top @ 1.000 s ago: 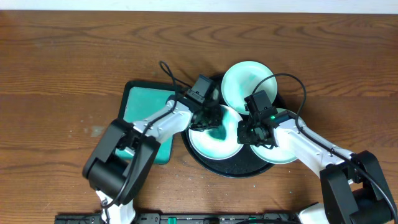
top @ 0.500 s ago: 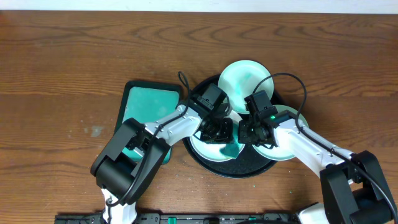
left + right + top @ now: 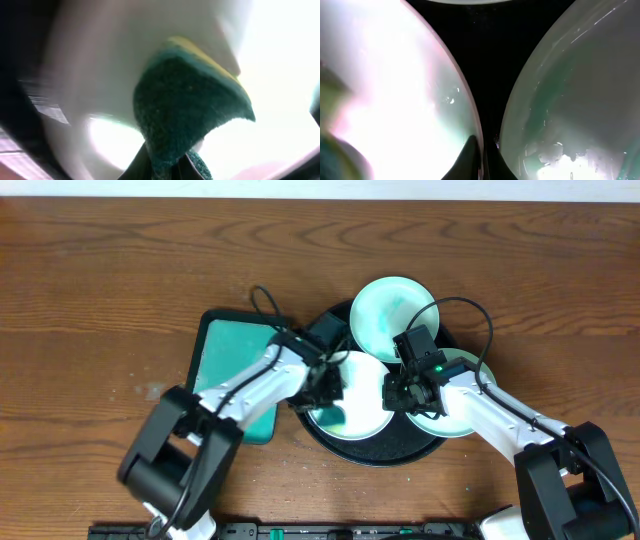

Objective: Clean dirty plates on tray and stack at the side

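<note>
The black tray holds three plates. A mint plate with a teal smear lies at the back. A white plate lies in the middle and a mint plate at the right. My left gripper is shut on a green and yellow sponge and presses it on the left part of the white plate. My right gripper is shut on the white plate's right rim, beside the mint plate. In the overhead view the right gripper sits between these two plates.
A teal rectangular tray with a dark rim lies left of the black tray, under my left arm. Bare black tray floor shows between the two plates. The brown wooden table surrounds everything.
My left gripper has swept the sponge across the white plate, first toward its right side, then back to its left side. The right gripper has stayed on the rim.
</note>
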`<state>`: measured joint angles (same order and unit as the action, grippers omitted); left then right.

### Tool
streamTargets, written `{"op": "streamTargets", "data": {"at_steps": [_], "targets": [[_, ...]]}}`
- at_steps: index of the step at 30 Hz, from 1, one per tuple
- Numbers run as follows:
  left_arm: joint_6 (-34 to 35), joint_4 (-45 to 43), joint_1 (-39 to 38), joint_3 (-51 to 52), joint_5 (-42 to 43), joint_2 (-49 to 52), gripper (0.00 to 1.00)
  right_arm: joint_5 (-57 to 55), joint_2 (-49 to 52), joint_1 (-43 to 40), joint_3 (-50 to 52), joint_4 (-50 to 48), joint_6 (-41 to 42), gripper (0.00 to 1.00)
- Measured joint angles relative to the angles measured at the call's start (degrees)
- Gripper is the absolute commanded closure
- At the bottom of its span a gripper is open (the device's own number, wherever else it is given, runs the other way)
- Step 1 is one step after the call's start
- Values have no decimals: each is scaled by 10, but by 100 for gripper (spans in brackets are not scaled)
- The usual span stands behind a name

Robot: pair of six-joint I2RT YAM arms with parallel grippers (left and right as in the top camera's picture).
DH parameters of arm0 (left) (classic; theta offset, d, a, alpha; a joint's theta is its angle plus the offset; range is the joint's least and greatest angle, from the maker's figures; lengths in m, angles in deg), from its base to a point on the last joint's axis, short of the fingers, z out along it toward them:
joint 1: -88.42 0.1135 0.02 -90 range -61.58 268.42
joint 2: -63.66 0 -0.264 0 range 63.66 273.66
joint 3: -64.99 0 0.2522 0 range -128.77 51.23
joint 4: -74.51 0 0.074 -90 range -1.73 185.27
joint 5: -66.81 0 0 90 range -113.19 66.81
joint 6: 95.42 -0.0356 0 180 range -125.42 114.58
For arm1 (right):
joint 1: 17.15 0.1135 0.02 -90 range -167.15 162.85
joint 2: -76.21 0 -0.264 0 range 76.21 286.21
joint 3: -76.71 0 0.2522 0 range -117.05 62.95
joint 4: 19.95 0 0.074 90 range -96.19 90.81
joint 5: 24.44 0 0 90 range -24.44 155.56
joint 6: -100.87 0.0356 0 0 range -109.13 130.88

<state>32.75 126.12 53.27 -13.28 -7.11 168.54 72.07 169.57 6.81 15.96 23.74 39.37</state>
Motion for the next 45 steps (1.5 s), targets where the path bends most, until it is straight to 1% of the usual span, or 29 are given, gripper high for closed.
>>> {"op": "streamTargets", "data": {"at_steps": [1, 4, 9, 12, 15, 19, 21, 23, 25, 27, 29, 32, 39, 42, 45], "targets": [[0, 0, 6, 3, -21, -10, 93, 0, 0, 0, 0, 0, 0, 99], [-5, 5, 17, 6, -48, -47, 93, 0, 0, 0, 0, -2, -7, 99], [-20, 17, 31, 11, -56, -158, 93, 0, 0, 0, 0, -4, -25, 99], [-37, 32, 55, 11, -57, -240, 93, -2, -1, 0, -9, 14, -38, 99], [-51, 73, 113, 11, -90, -336, 93, -13, -23, 0, -30, 40, -57, 99], [-65, 125, 194, 11, -134, -393, 93, -27, -82, 0, -82, 47, -98, 99], [-70, 143, 223, 11, -144, -401, 93, -38, -103, 3, -113, 41, -113, 99], [-74, 158, 248, 11, -150, -405, 93, -49, -120, 18, -153, 16, -133, 99], [-82, 160, 266, 11, -154, -406, 93, -64, -125, 48, -176, -44, -159, 99], [-84, 160, 272, 11, -154, -407, 93, -77, -124, 72, -178, -91, -174, 99], [-85, 160, 275, 11, -155, -409, 93, -102, -113, 122, -180, -163, -195, 99], [-87, 160, 275, 11, -162, -409, 93, -142, -69, 170, -183, -249, -218, 99], [-95, 181, 275, 11, -196, -409, 93, -205, 50, 221, -181, -363, -290, 99], [-97, 194, 275, 11, -211, -409, 93, -265, 59, 246, -178, -397, -324, 99], [-97, 198, 275, 11, -218, -408, 93, -322, 47, 275, -178, -431, -375, 99]]}}
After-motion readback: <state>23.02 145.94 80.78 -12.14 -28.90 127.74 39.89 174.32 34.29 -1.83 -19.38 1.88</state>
